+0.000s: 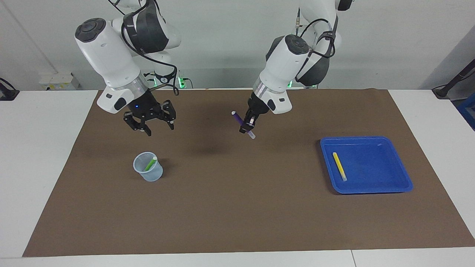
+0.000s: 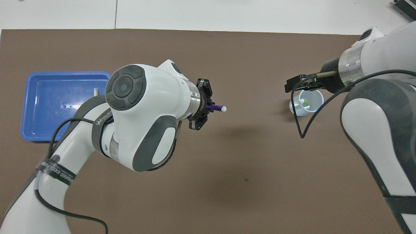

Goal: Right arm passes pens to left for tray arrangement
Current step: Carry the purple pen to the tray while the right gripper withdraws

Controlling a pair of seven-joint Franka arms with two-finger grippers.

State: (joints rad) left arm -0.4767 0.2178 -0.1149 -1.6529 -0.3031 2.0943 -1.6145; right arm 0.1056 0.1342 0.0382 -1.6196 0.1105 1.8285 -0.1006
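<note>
The left hand [image 1: 248,128] is hanging over the middle of the brown mat [image 1: 237,207], clamped tight on the purple pen [image 1: 237,118], which is sitting tilted in the grip with one white end poking up toward the right arm's end of the bench and the other sticking out just below the fingers. From overhead the left arm's bulky white wrist is covering most of that hand, so only a short purple stretch and one white tip [image 2: 223,109] are showing. The right hand [image 1: 155,124] is hanging with its fingers spread wide and nothing between them, over the mat above the small clear cup [image 1: 148,171]. The green pen [image 1: 151,163] is leaning inside that cup; overhead, the right hand and its cable are partly covering the cup's rim. The blue tray [image 1: 386,185] is sitting toward the left arm's end of the bench, with the yellow pen [image 1: 339,165] lying flat inside it; from overhead the left arm is hiding nearly all of that pen and one edge of the tray.
</note>
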